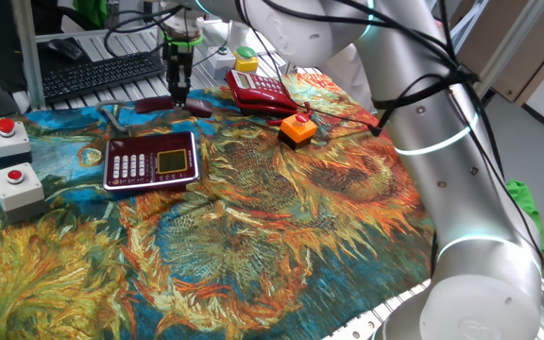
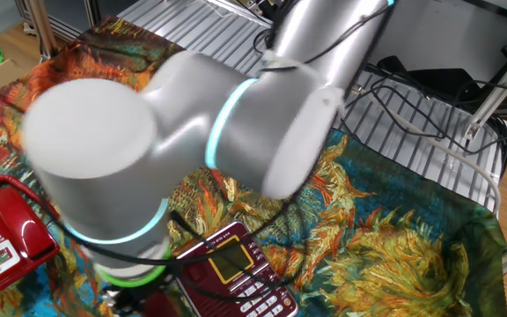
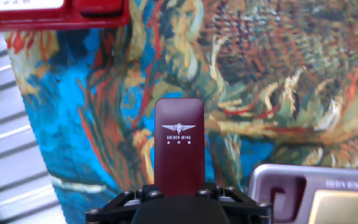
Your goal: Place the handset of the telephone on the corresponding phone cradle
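My gripper [image 1: 179,92] is shut on the dark maroon handset [image 1: 170,106] and holds it roughly level, low over the cloth, just behind the phone cradle [image 1: 152,161]. In the hand view the handset [image 3: 179,146] sticks out straight ahead from between the jaws of the gripper [image 3: 179,190], its logo side up. A corner of the cradle [image 3: 319,193] with its yellowish display shows at lower right. The cradle [image 2: 231,269] also shows in the other fixed view, partly behind the arm. The grey cord [image 1: 111,119] lies left of the handset.
A bright red telephone [image 1: 261,93] sits to the right at the back, also in the hand view [image 3: 55,12]. An orange box [image 1: 297,129] lies near it. Two grey boxes with red buttons [image 1: 12,161] stand at the left. A keyboard [image 1: 102,76] lies behind the cloth.
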Robot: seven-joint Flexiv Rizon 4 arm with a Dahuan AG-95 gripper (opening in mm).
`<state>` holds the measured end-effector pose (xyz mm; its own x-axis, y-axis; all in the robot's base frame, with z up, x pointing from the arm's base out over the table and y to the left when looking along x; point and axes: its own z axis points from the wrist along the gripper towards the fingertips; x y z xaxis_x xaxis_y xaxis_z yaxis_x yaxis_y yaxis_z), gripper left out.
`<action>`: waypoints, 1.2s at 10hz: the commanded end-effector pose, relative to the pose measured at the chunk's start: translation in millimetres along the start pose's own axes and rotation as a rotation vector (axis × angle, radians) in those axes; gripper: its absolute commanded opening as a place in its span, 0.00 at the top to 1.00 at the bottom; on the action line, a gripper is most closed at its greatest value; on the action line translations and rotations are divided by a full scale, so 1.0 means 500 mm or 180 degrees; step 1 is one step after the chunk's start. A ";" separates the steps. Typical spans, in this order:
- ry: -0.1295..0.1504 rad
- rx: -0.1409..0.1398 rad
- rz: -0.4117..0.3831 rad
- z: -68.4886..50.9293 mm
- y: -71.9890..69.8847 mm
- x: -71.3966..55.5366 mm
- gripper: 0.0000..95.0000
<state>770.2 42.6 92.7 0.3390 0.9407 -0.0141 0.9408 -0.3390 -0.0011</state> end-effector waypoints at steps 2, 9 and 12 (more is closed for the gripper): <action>0.0020 0.0030 -0.0048 -0.022 -0.026 0.029 1.00; -0.0028 0.0000 -0.0002 -0.042 -0.082 0.080 1.00; -0.0064 -0.0015 0.0040 -0.030 -0.104 0.088 1.00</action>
<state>737.0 103.4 104.7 0.3546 0.9344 -0.0346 0.9350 -0.3547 0.0043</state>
